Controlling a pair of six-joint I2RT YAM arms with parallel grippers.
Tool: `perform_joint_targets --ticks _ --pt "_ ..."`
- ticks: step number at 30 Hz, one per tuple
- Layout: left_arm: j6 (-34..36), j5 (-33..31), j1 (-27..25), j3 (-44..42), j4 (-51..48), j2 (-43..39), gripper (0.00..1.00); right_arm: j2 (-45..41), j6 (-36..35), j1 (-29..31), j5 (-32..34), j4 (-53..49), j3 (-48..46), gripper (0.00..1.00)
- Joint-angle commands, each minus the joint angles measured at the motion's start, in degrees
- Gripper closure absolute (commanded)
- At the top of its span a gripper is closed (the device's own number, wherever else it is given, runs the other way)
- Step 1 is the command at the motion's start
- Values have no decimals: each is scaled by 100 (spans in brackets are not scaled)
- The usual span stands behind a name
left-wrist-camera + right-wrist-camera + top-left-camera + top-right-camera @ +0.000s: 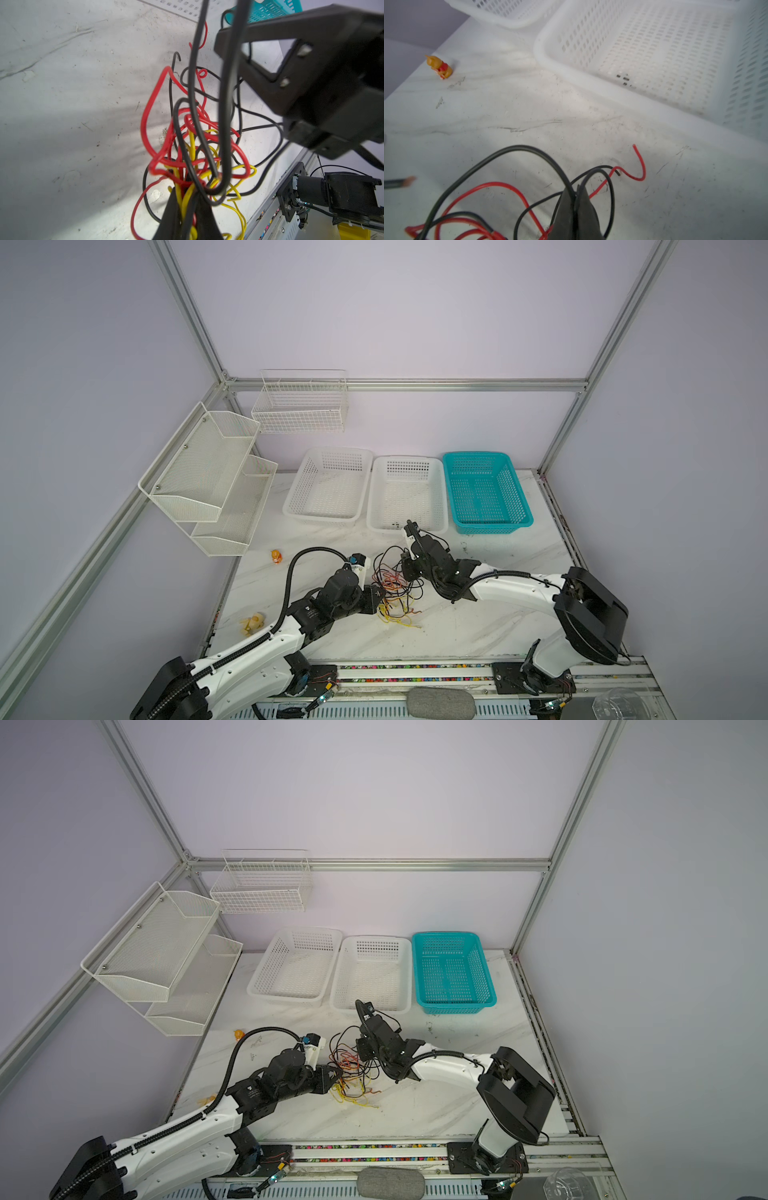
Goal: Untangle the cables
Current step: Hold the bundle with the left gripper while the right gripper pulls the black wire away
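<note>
Marble-patterned white worktop (478, 614) is filling the lower part of both top views, inside a booth of pale lilac walls and metal framing. A white basket (332, 450), a second white basket (409, 459) and a teal basket (478, 454) are sitting in a row at the back, all looking empty. A small orange toy figure (276, 556) is lying well apart on the left. The cables (395, 593), thin black, red and yellow wires, are sitting in one knotted clump near the middle of the worktop, between the two arms. The left end effector (185, 199) is pinching a bunch of yellow, red and black strands at the near side of the clump, its jaws almost together. The right end effector (576, 189) is squeezing shut on a single black wire at the far side, in front of the second white basket. That black wire appears to be looping down through red and yellow coils close to the left grip. Pulling it away could therefore tighten the knot rather than free the wire. A hard tug might also drag the whole bunch out of the left end effector. The thin, smooth wire could equally slide out of the right one's grip.
</note>
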Motion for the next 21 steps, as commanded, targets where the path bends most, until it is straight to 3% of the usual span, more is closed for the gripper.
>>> perform_joint_targets --ticks 1,10,21 --pt "128 -31 -30 193 142 -66 100 -563 143 12 580 -245 38 100" --pt "86 -597 -30 260 -274 142 100 -1813 62 4 1553 -1223 347 100" --pt "-67 -1345 27 290 -807 94 100 -2621 -71 -105 2621 -2483 1173 100"
